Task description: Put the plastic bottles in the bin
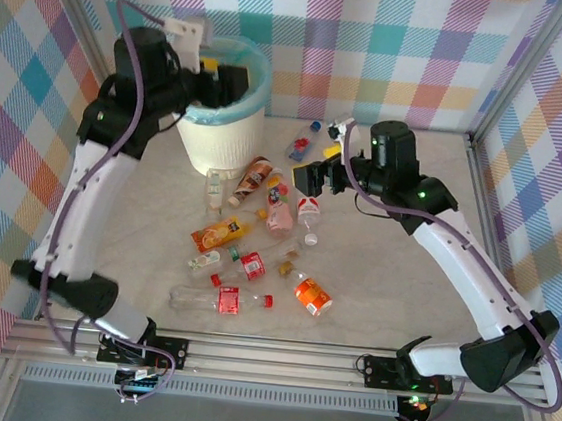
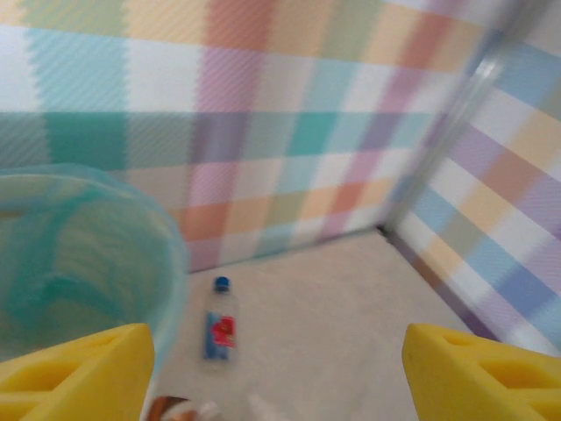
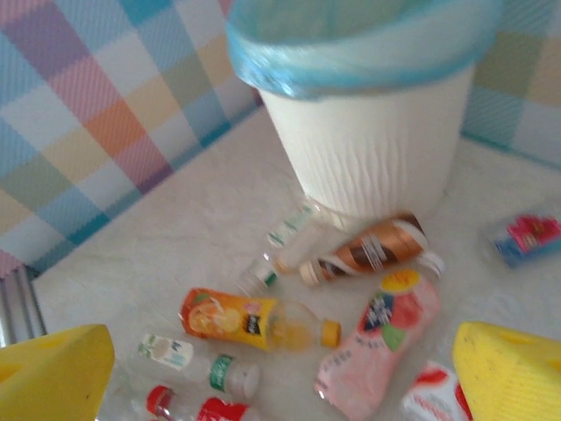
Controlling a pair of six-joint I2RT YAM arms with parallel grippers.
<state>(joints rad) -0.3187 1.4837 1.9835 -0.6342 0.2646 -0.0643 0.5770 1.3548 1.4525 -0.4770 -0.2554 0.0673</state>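
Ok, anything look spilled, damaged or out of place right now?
No spill or breakage visible. The bin stands upright, bag in place. The bottles lie scattered on their sides before it; one blue-capped bottle lies apart, beside the bin near the far wall. The pink bottle looks somewhat crumpled.

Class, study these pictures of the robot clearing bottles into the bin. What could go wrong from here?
1. The open right gripper faces a tight cluster. Closing on the pink bottle could send the orange bottle beside it rolling.
2. The brown bottle lies close to the bin, so a grab there might bump the bin's wall.
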